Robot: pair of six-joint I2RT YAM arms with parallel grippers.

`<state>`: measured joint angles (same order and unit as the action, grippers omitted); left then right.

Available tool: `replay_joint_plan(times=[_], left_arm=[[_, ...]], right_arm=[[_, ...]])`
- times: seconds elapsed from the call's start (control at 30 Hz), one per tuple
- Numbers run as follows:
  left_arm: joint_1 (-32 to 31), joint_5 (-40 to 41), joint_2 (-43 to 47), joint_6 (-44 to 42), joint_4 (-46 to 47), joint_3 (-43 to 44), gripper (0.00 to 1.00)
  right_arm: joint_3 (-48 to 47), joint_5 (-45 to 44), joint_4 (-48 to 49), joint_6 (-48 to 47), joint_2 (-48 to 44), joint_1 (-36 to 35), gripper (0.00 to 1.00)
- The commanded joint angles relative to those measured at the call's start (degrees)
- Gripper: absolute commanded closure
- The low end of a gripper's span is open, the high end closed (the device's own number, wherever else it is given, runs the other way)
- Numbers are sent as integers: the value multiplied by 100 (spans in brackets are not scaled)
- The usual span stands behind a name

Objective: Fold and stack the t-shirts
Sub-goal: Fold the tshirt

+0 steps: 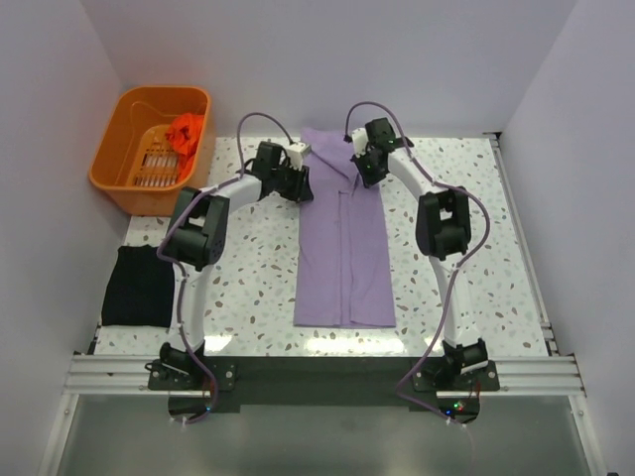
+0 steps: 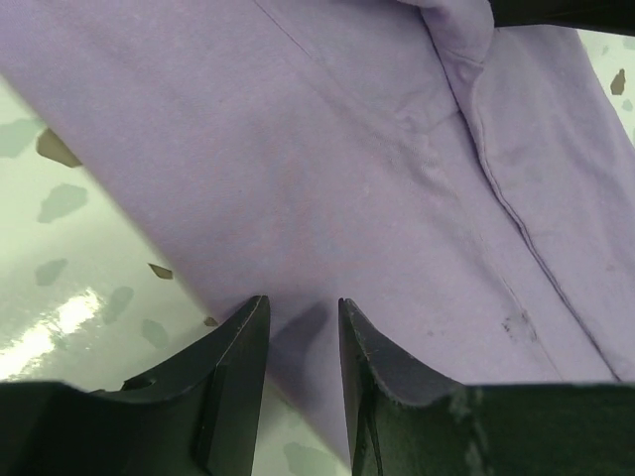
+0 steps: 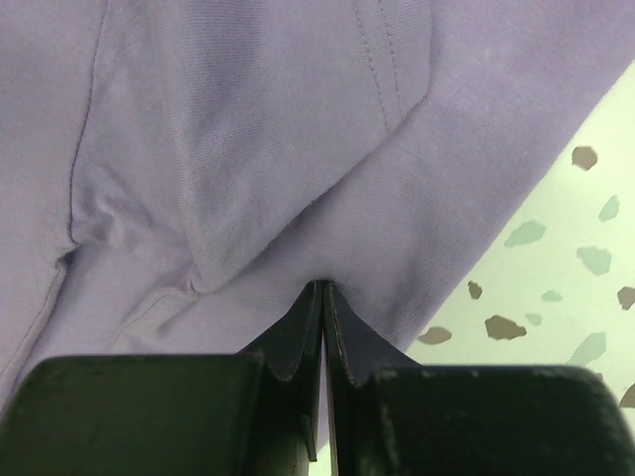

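Observation:
The lilac t-shirt [image 1: 342, 248] lies in the middle of the table, folded lengthwise into a long strip with its collar end far from me. My left gripper [image 1: 301, 186] is at the strip's left edge near the far end. In the left wrist view its [image 2: 303, 302] jaws stand apart, open, straddling the edge of the lilac t-shirt [image 2: 377, 178]. My right gripper [image 1: 363, 174] is at the right edge, shut [image 3: 324, 286] on a pinched fold of the lilac t-shirt [image 3: 248, 149]. A black t-shirt [image 1: 139, 286] lies folded at the left. An orange-red t-shirt [image 1: 186, 129] sits bunched in the basket.
The orange plastic basket [image 1: 119, 159] stands at the back left corner. The speckled table [image 1: 466, 248] has bare surface to the right of the lilac strip and between it and the black shirt. Walls close in on the left, back and right.

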<state>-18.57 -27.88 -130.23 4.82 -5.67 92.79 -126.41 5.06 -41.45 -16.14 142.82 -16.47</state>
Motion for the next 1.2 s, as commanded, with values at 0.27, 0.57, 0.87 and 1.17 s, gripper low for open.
replay_joint_plan(times=[0.27, 0.57, 0.87, 1.17], left_arm=[[310, -261, -117, -376, -251, 328, 55], [310, -1342, 1798, -1243, 295, -585, 43], [-15, -1738, 4522, -4397, -1321, -2481, 37], [-1639, -1300, 6738, -5185, -1368, -5504, 36]], right_arm=[[-384, -137, 50, 331, 185, 3, 87], [97, 786, 260, 34, -1650, 3, 40], [1844, 1846, -281, -1625, -4059, 3, 20], [5535, 2623, -1772, -4308, -6271, -49, 21]])
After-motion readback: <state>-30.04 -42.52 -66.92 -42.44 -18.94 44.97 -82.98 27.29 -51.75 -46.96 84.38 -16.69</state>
